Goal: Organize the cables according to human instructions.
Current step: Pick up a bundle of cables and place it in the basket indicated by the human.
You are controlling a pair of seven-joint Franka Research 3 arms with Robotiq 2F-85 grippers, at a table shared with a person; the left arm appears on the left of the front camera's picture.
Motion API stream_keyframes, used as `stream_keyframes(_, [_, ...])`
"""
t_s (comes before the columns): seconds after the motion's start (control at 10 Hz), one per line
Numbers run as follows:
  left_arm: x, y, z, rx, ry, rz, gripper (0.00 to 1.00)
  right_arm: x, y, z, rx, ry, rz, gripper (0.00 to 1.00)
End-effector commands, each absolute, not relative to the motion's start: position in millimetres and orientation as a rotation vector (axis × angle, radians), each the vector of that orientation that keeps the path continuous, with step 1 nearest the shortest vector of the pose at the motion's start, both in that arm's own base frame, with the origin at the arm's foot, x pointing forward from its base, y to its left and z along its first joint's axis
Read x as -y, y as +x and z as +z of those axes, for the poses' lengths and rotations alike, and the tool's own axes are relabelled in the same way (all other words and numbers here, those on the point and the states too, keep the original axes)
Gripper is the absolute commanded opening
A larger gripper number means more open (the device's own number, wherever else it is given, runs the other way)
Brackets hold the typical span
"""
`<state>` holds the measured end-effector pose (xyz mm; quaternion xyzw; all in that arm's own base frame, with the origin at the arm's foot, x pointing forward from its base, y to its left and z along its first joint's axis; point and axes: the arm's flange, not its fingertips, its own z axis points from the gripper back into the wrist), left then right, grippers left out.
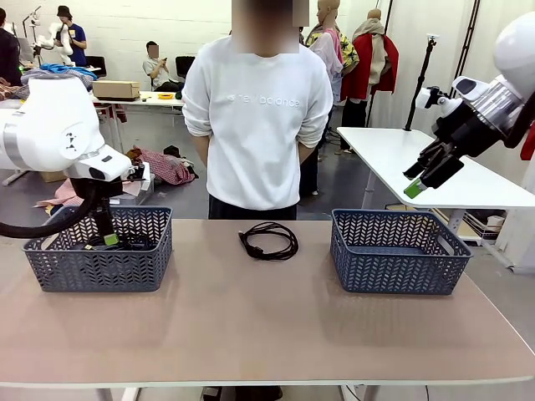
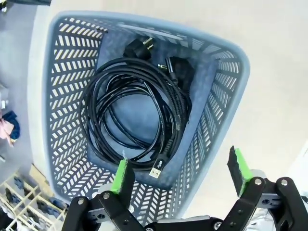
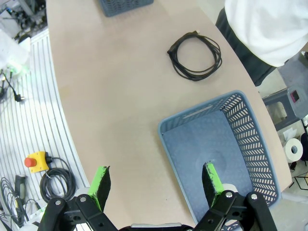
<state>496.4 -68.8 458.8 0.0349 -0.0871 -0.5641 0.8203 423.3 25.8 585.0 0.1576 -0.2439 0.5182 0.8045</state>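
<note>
Our left hand hangs wide open over the coiled cables in the left basket. The loose cable lies on the bench at three o'clock from it, and we judge it nearer this hand than our open, raised right hand.

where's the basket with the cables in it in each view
front view: the basket stands at the left end of the table.
left wrist view: the basket is seen from above, mid-picture, with the cables coiled on its floor.
right wrist view: a corner of the basket shows at the top edge.
shared landmark: the tan table top.
</note>
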Motion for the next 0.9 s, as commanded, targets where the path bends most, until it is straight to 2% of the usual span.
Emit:
stream_keyframes(0.0, [85,494,461,0.209,0.061,-1.205,1.00,-26,424,588,0.522,0.333,1.110,1.00])
stream_keyframes(0.5, [174,453,480,0.356,0.052,-1.149,1.00,-26,424,588,0.522,0.333,1.110,1.00])
stream_keyframes(0.8, [205,422,484,0.425,-0.044,-1.199,1.00,-26,424,588,0.522,0.333,1.110,1.00])
